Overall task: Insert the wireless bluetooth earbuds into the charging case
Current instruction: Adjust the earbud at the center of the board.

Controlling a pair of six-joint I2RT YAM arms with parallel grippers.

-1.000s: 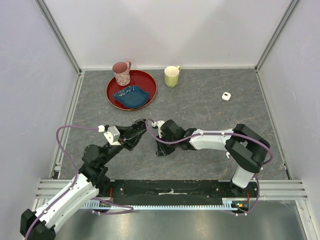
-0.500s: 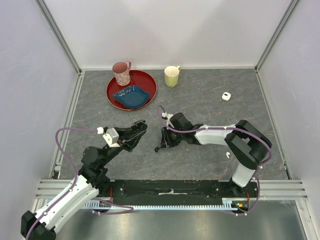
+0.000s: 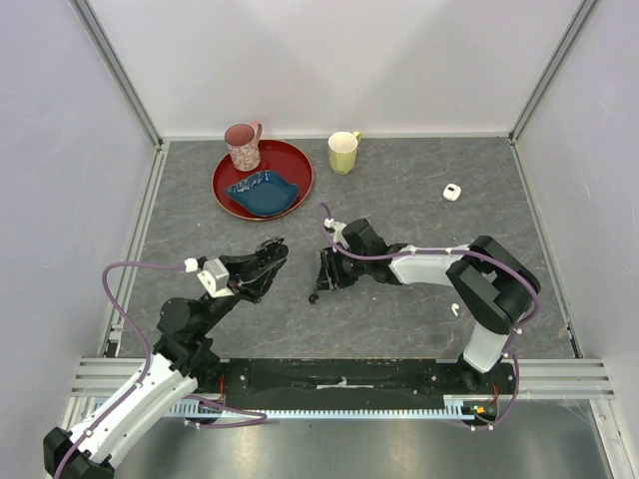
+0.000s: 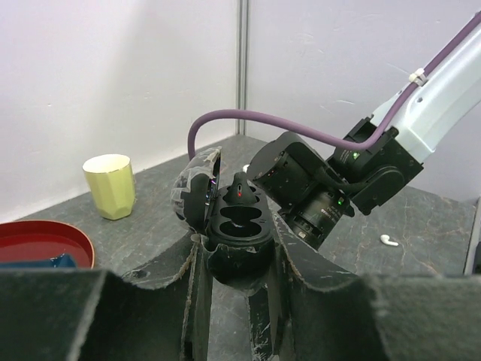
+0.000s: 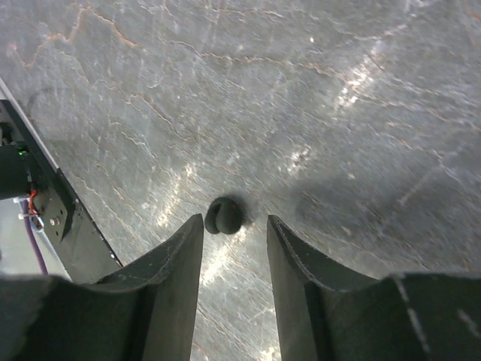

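My left gripper [image 3: 272, 251] [image 4: 239, 244] is shut on a small black charging case [image 4: 239, 219], held above the table with its lid [image 4: 200, 192] open. Two oval sockets show, and a black piece with a red light [image 4: 239, 192] stands at its far end. My right gripper [image 3: 321, 281] [image 5: 234, 227] is open, pointing down, low over the table. A black earbud [image 5: 224, 216] [image 3: 314, 297] lies on the table just beyond its fingertips, near the left finger. A white earbud [image 3: 455, 310] [image 4: 388, 241] lies near the right arm. A small white case [image 3: 452, 192] sits at the back right.
A red plate [image 3: 225, 195] with a blue dish [image 3: 262, 190] and a pink mug [image 3: 243, 146] stands at the back left. A yellow mug [image 3: 342, 153] [image 4: 110, 184] stands beside it. Metal rails edge the table's sides.
The two grippers were already apart a second ago. The left one stayed nearly still with the black case. The right one shifted a little toward the back and points down at the table.
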